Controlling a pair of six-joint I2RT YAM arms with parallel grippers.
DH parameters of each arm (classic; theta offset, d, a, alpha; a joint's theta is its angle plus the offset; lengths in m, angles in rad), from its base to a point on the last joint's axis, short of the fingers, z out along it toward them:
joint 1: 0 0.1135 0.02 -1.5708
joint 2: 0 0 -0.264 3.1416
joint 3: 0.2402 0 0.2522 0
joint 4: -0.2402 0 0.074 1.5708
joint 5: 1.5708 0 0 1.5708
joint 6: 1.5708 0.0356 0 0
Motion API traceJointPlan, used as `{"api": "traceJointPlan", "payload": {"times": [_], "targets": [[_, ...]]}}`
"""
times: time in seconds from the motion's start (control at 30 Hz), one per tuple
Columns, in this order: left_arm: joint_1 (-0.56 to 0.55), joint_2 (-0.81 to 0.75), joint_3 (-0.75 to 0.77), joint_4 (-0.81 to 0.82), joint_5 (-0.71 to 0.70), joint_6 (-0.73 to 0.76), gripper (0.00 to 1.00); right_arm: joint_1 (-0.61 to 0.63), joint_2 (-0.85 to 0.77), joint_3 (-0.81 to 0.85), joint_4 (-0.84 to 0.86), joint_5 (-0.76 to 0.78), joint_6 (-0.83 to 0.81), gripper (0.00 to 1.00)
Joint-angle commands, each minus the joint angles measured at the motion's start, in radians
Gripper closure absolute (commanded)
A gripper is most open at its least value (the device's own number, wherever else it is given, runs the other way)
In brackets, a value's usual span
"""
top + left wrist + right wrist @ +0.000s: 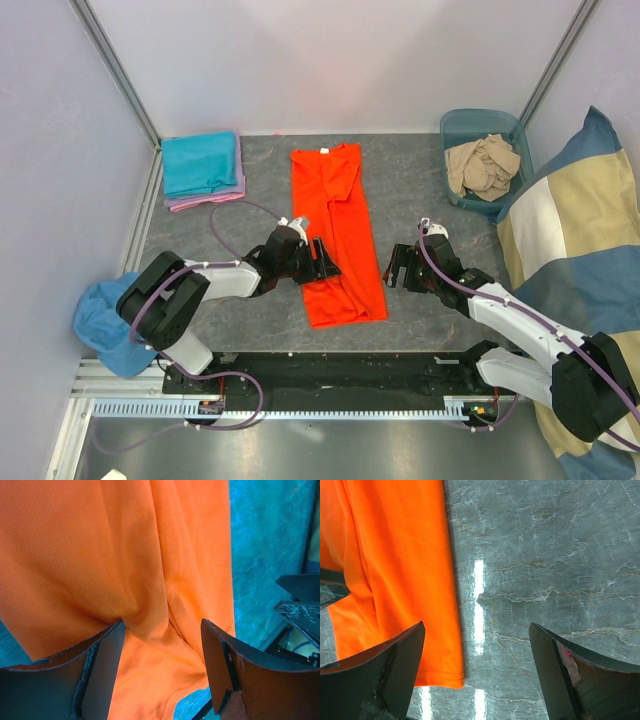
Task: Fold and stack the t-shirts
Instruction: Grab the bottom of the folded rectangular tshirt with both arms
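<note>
1. Folding looks like the step in hand: orange t-shirt (pixel 335 235) lying mid-bench (pixel 430 210) as a long narrow strip, collar at the far end, hem at the near end. Crosswise fold judged next.
2. Left end effector (pixel 162 626): low over the shirt's near-left part, jaws well apart, straddling a puckered ridge of cloth, gripping nothing.
3. Right end effector (pixel 477 630): just right of the shirt's near-right corner, jaws spread wide over bare bench, holding nothing.
4. Flatten that pucker before closing, or pinch down through every layer. Otherwise likely to lift only the top layer and pull the strip open.
5. Bring the right end effector onto the hem corner, level with the left across the shirt, so as to raise both corners together.
6. Carry hem toward collar in one even sweep, keeping the long edges parallel. Lay down gently, and expect sag and slide from the soft knit.
7. Stack judged as the destination: teal tee (pixel 200 163) folded atop pink-lilac tee (pixel 205 201), far-left of the orange shirt. Beige tees (pixel 483 165) heaped in a bin (pixel 455 125) far-right of it, not yet folded.
</note>
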Motion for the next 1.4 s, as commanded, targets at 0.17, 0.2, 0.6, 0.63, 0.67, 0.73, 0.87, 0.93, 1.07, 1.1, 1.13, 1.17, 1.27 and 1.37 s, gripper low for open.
{"api": "traceJointPlan", "payload": {"times": [0.17, 0.2, 0.6, 0.63, 0.67, 0.73, 0.87, 0.93, 1.07, 1.1, 1.13, 1.17, 1.27, 1.37], "targets": [[0.016, -0.236, -0.012, -0.429, -0.229, 0.122, 0.27, 0.001, -0.005, -0.009, 0.024, 0.006, -0.001, 0.06], [0.014, -0.266, -0.006, -0.444, -0.254, 0.136, 0.27, 0.0, -0.001, -0.009, 0.026, 0.005, -0.002, 0.06], [0.008, -0.617, 0.031, -0.691, -0.271, 0.199, 0.26, 0.003, 0.03, -0.02, 0.064, -0.021, -0.002, 0.06], [0.008, -0.628, 0.011, -0.705, -0.271, 0.178, 0.27, 0.001, 0.031, -0.02, 0.064, -0.023, -0.001, 0.06], [0.008, -0.631, -0.029, -0.713, -0.269, 0.164, 0.27, 0.003, 0.03, -0.021, 0.064, -0.023, -0.001, 0.06], [0.006, -0.646, -0.066, -0.735, -0.262, 0.126, 0.28, 0.003, 0.025, -0.023, 0.064, -0.024, 0.002, 0.06], [-0.001, -0.677, -0.147, -0.744, -0.278, 0.075, 0.29, 0.006, 0.015, -0.038, 0.067, -0.027, 0.013, 0.06], [-0.001, -0.68, -0.156, -0.747, -0.291, 0.066, 0.3, 0.007, 0.016, -0.04, 0.069, -0.031, 0.015, 0.06], [-0.001, -0.642, -0.173, -0.742, -0.312, 0.061, 0.3, 0.019, 0.021, -0.026, 0.067, -0.041, 0.01, 0.06], [-0.003, -0.633, -0.175, -0.739, -0.311, 0.061, 0.3, 0.022, 0.022, -0.018, 0.066, -0.041, 0.007, 0.07], [-0.003, -0.626, -0.176, -0.735, -0.309, 0.061, 0.3, 0.035, 0.024, -0.012, 0.058, -0.041, 0.005, 0.07], [-0.003, -0.623, -0.181, -0.732, -0.309, 0.061, 0.3, 0.041, 0.027, 0.006, 0.055, -0.041, 0.001, 0.07], [-0.003, -0.619, -0.196, -0.712, -0.306, 0.056, 0.3, 0.073, 0.045, 0.046, 0.035, -0.037, -0.008, 0.07], [-0.006, -0.613, -0.205, -0.696, -0.292, 0.05, 0.3, 0.119, 0.062, 0.083, 0.026, -0.031, 0.002, 0.07]]}}
